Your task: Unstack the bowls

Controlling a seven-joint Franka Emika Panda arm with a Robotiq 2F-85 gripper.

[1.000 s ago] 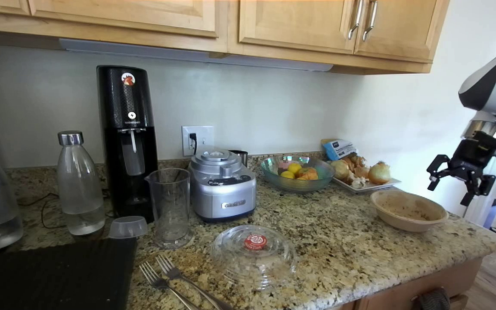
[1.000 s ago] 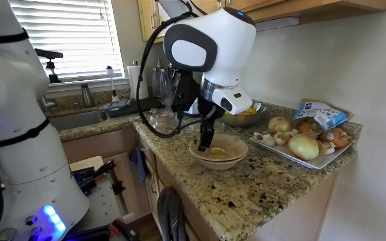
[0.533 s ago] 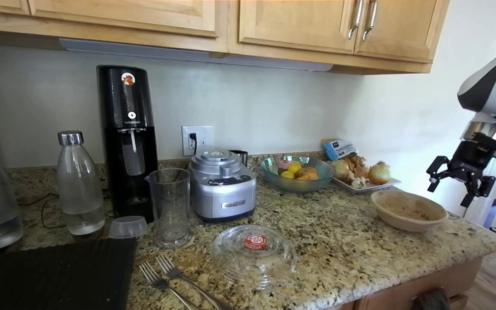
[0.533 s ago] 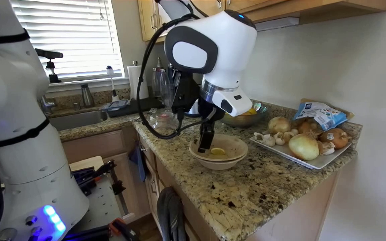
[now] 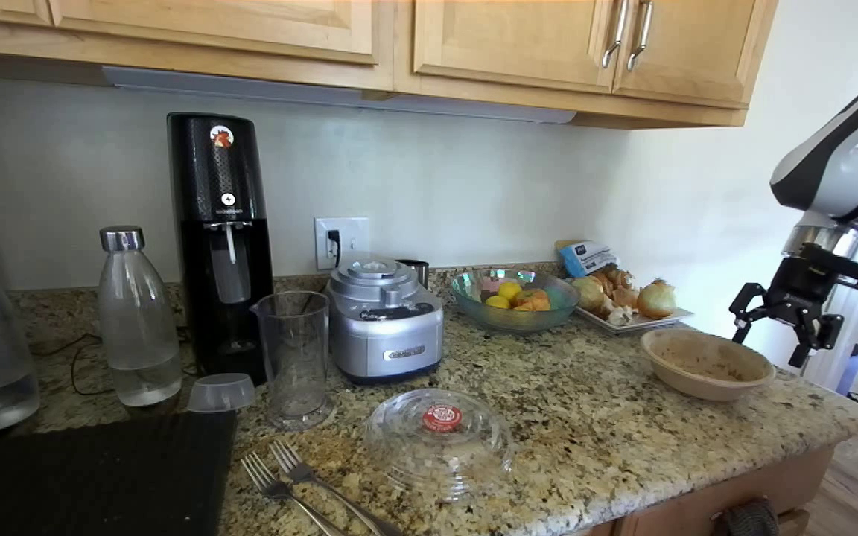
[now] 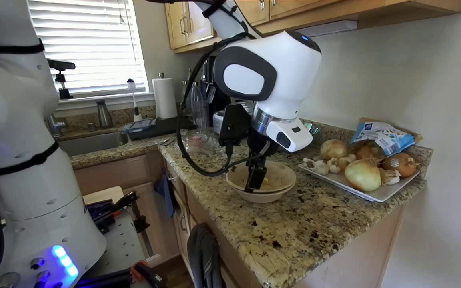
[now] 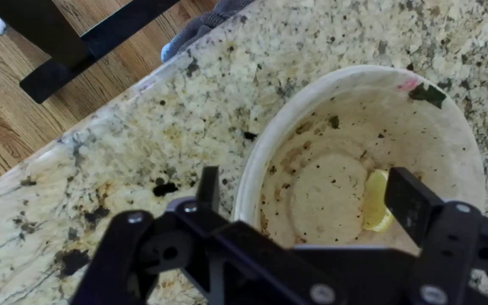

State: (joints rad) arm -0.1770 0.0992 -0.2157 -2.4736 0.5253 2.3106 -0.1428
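Two beige bowls stand stacked on the counter; the upper bowl [image 6: 281, 176] sits in the lower bowl [image 6: 265, 197]. In an exterior view only a single bowl shape [image 5: 708, 366] can be made out. The wrist view looks into the upper bowl [image 7: 328, 190], whose tan inside is speckled and holds a lemon wedge [image 7: 373, 203]. My gripper [image 7: 303, 186] is open and empty. In the wrist view one finger is outside the rim, over the counter, and the other is over the bowl's inside near the lemon. The gripper shows in both exterior views [image 5: 768, 348] [image 6: 254, 184]; contact with the rim cannot be told.
A white plate [image 6: 338, 183] with onions and garlic and a glass fruit bowl [image 5: 515, 316] stand near the bowls. A food processor [image 5: 386, 335], a clear plastic lid [image 5: 440, 447] and forks [image 5: 302, 476] are farther along. The counter edge [image 6: 214, 224] is near the bowls.
My open gripper has moved lower and closer to the stacked bowls, shifting left in an exterior view and right in an exterior view. The bowls have not moved.
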